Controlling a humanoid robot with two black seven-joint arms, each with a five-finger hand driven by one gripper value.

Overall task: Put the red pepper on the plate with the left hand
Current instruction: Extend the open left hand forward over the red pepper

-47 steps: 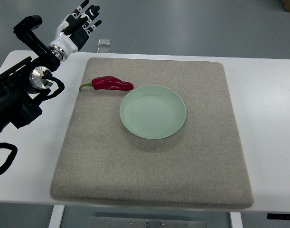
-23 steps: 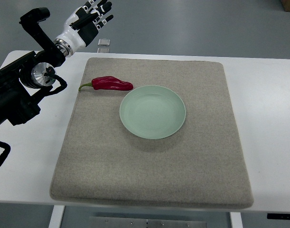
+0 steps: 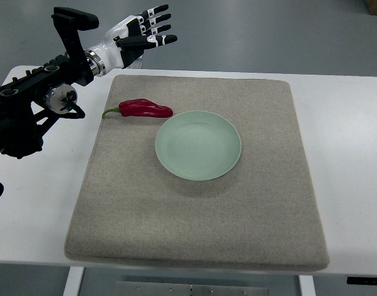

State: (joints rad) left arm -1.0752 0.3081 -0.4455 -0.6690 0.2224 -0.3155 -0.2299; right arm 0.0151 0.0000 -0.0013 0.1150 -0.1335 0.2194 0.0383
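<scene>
I see a white table (image 3: 352,154) filling most of the top view, and on it a large grey felt mat (image 3: 200,209) that covers nearly the whole centre. My left arm (image 3: 34,105) comes in from the nine o'clock edge and reaches up toward eleven o'clock, black linkage with a silver joint. On the mat, slightly toward twelve o'clock of its centre, sits a pale green plate (image 3: 198,145), with nothing in it. The left hand (image 3: 140,37) hangs in the air beyond the table's far edge at about eleven o'clock, fingers spread apart and pointing toward three o'clock, holding nothing. The red pepper (image 3: 142,108) lies on the mat at about ten o'clock of the plate, its red tip just beside the plate rim, its green stem pointing toward nine o'clock near the mat's edge. The hand is well apart from the pepper, farther toward twelve o'clock.
</scene>
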